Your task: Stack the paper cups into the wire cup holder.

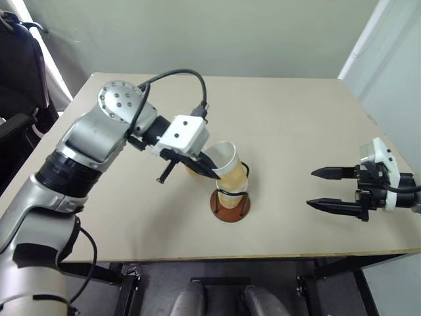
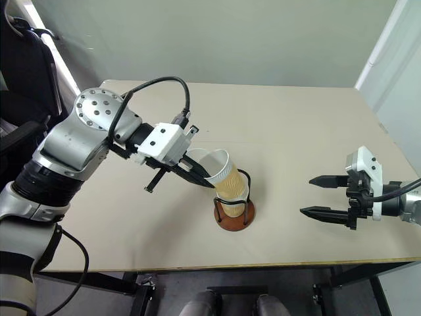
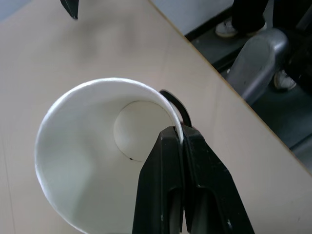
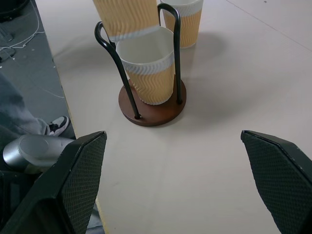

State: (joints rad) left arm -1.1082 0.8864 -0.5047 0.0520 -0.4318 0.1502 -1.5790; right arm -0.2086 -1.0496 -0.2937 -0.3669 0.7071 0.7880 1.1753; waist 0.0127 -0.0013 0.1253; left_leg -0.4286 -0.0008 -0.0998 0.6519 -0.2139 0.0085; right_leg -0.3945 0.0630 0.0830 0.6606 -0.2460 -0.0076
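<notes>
Second cup going into the wire cup holder [image 1: 230, 204].
Left gripper [image 3: 183, 139] pinches the tilted paper cup's [image 1: 223, 161] rim; straighten before nesting. Right gripper [image 1: 323, 189] stands wide, empty.

Arms are silver metal with black joint bands. Left arm [image 1: 85, 141] has a round screw-dotted cap, white wrist box and looping black cable [image 1: 177, 76]. Both grippers: skinny black fingers [image 1: 329, 173].

Lab-like room — bare table [image 1: 296, 131], plain walls [image 1: 197, 33]
</notes>
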